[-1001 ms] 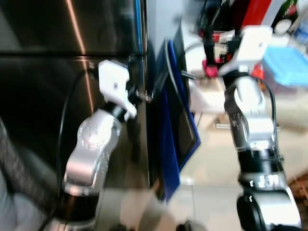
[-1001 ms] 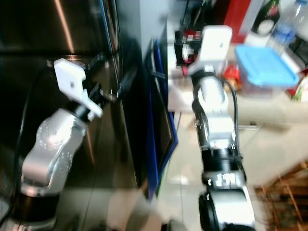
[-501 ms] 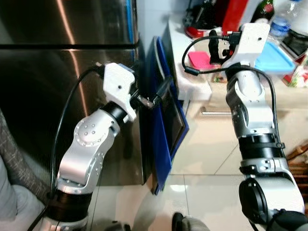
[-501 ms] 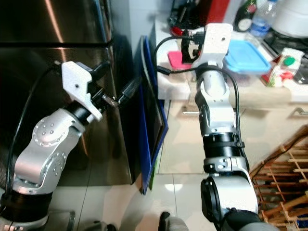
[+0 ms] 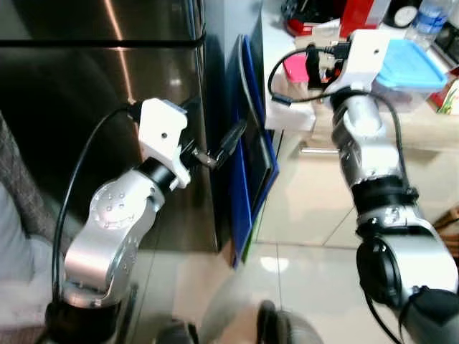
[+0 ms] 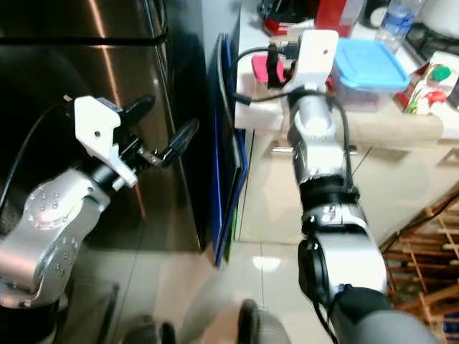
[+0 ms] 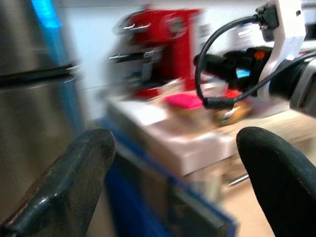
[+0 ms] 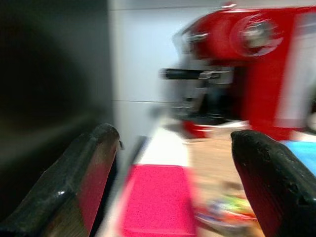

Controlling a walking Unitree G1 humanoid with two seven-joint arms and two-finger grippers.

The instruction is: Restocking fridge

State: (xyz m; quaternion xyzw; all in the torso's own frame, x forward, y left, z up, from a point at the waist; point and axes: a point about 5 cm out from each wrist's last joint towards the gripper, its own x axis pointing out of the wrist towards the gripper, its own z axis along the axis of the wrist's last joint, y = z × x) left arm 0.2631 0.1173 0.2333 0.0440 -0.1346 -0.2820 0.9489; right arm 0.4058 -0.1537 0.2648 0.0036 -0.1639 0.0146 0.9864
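No brand name or lettering can be read on anything here; the views are too soft for that.

The tall stainless-steel fridge [image 5: 107, 93] stands at the left with its doors closed, a dark horizontal seam crossing its front. The left gripper [image 6: 163, 129] is raised in front of that steel face, its silver arm bent at the elbow and the white wrist block tilted up toward the fridge's right edge. Its two long black fingers [image 7: 74, 173] are spread apart with nothing between them; the fridge's edge lies just beside the one finger, and a flat blue-framed panel [image 5: 247, 165] leaning against the counter's side lies just beyond the fingertips.

Past that panel runs a pale wooden counter [image 6: 401, 122]. The right gripper [image 5: 315, 61] is held high over the counter's near corner, the forearm rising almost straight up and a black cable looping off its white wrist. Its black fingers [image 8: 89, 173] are also parted and empty. Between and below them lies a flat pink rectangular pad [image 8: 160, 197]; ahead of them stands a red espresso machine [image 8: 237, 64]. Off the far finger sits a clear box with a blue lid [image 6: 369, 64], and beyond it a white carton with green and red print [image 6: 429, 86], its print too blurred to read, and a clear plastic bottle [image 6: 391, 21].
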